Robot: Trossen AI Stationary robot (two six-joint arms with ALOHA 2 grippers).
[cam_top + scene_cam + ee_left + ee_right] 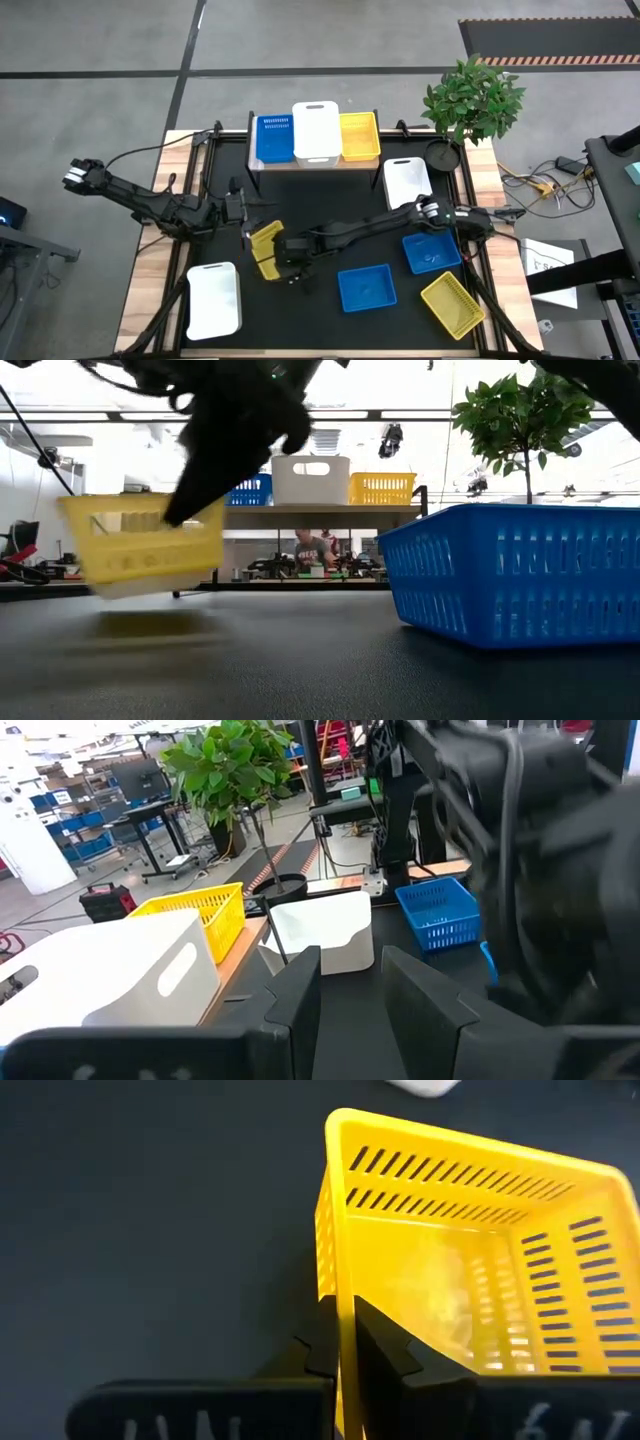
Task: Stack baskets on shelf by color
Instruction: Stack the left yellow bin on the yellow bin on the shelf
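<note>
Gripping one wall of a yellow perforated plastic basket point(470, 1270), the right hand point(345, 1342) has its two dark fingers pinched on either side of that thin rim, one inside and one outside. The hold suits a shallow tray: a wall is the only part narrow enough to clamp. In the low view the same basket point(140, 545) hangs clear of the black tabletop point(300, 660), a shadow beneath it, slightly tilted; I judge it is being carried towards the low wooden shelf with black legs point(310, 163).

From above, the lifted basket point(266, 249) sits left of the tabletop's centre, its long axis running roughly from the shelf side towards the near edge, open side up and tipped a little.

On the shelf stand a blue basket point(274, 138), a white basket point(316, 130) and a yellow basket point(359, 136) side by side, one colour per spot, so the yellow place at the right end looks like the target. Still on the tabletop are two white baskets point(213, 298), two blue baskets point(366, 288) and another yellow one point(452, 304).

The left hand point(350, 995) waits near the shelf's left front corner, fingers apart and empty.
</note>
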